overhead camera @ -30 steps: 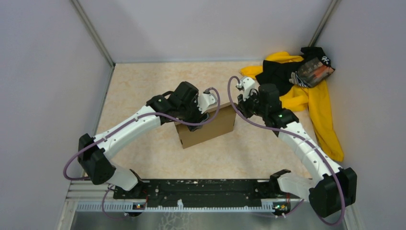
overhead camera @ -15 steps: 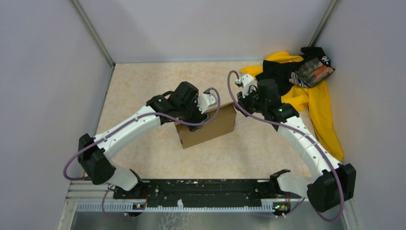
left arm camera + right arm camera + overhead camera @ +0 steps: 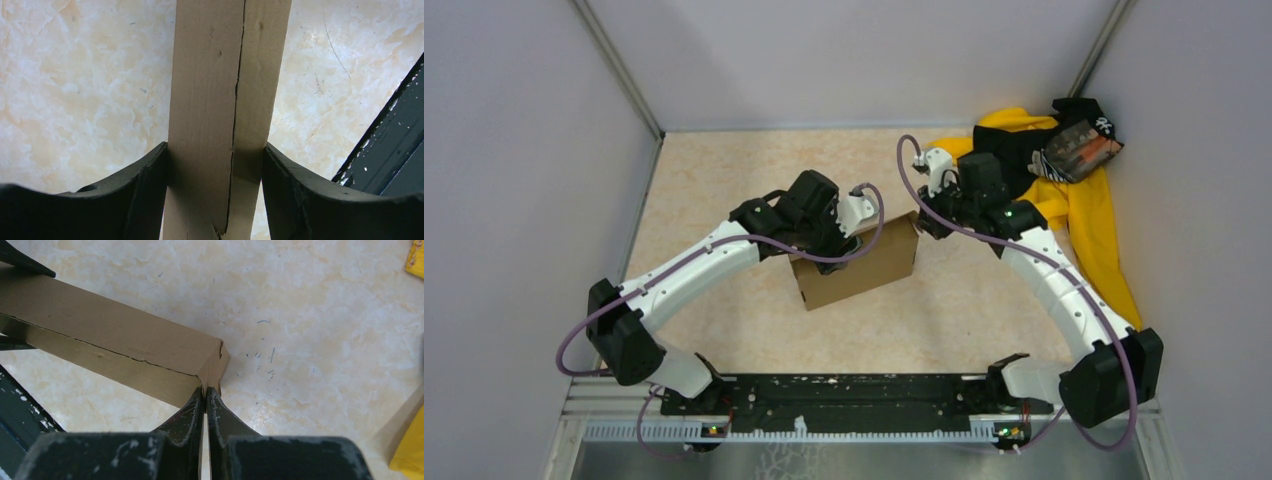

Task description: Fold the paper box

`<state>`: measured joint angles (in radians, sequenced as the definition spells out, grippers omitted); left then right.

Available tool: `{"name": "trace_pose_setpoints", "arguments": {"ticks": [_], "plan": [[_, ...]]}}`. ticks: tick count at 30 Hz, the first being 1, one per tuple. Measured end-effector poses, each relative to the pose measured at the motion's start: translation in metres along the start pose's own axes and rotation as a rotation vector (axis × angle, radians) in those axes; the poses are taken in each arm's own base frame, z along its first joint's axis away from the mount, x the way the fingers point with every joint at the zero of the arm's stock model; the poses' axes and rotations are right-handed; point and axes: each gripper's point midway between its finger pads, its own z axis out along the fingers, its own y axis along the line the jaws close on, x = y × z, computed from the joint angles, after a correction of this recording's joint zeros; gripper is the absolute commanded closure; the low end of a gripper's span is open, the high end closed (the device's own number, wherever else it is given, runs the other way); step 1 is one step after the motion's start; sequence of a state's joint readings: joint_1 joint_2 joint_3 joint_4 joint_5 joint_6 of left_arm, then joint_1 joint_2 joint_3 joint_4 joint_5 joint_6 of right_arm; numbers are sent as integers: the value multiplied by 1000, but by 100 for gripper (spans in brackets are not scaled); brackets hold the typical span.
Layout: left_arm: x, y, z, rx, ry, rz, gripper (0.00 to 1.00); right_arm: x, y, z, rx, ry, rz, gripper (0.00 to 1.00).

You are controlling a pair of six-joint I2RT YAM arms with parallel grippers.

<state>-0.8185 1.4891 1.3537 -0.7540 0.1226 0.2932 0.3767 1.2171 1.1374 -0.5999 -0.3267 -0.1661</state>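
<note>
Currently the paper box (image 3: 856, 262) is standing on edge on the tabletop (image 3: 714, 180), between the two arms. The left claw (image 3: 215, 152) is gripping it across its narrow top, jaws partly spread and pressing on both faces. The right claw (image 3: 205, 395) is sitting fully closed, tips touching the box's end corner; whether it is pinching any cardboard cannot be told.

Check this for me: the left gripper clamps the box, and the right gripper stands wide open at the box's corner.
Wrong on the right gripper: the right wrist view shows it shut, tips together at the corner of the box. The left gripper does clamp the box.
</note>
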Motion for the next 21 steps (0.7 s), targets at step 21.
{"name": "trace_pose_setpoints", "arguments": {"ticks": [21], "plan": [[-2,-2,2,-5,-8,-5,53,-4,2,-2,-14,72,54,99]]}}
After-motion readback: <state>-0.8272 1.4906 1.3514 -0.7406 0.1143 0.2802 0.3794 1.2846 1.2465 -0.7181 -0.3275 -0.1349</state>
